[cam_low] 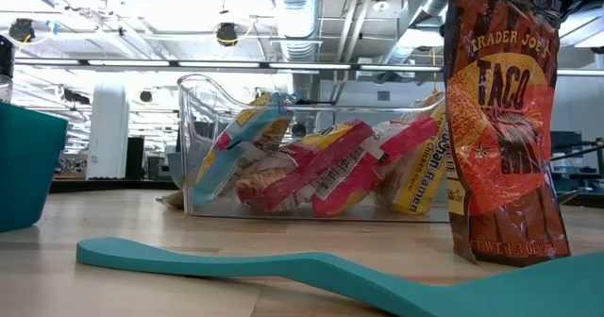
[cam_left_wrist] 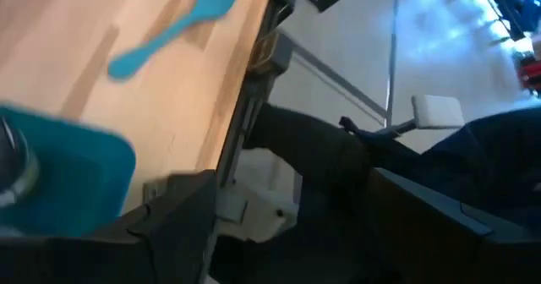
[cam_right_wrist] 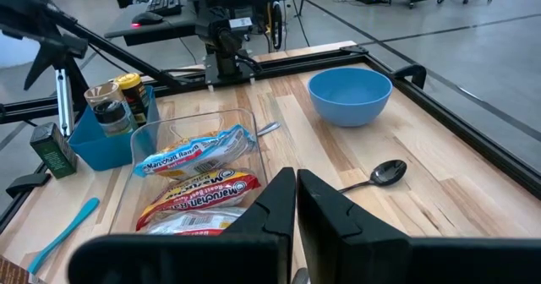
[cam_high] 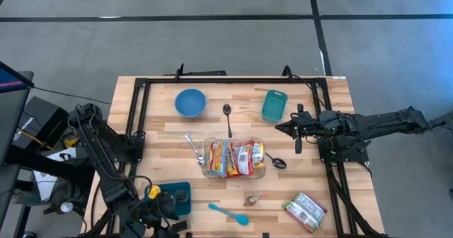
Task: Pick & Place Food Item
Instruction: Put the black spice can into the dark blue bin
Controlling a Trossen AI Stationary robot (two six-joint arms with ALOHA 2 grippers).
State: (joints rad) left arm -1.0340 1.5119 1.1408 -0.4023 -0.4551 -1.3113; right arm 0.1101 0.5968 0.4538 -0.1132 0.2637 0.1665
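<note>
While the wooden bench [cam_high: 156,135] stands on grey concrete floor [cam_high: 212,47], ramen packets [cam_high: 233,158] fill the clear bin [cam_high: 207,168] at centre; left end effector [cam_high: 164,211] spread at the near edge, right end effector [cam_high: 279,127] pressed together.

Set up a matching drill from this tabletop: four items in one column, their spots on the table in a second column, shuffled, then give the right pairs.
Seen from the high view.

Items:
1. blue bowl
2. clear bin of ramen packets
3. teal spatula
4. taco bag

Places:
A. between the spatula and the clear bin's right end
B. middle of the table
C. far side, left of the upright spoon
D. near edge, just right of the dark teal tray

Pairs: 1-C, 2-B, 3-D, 4-A
</note>
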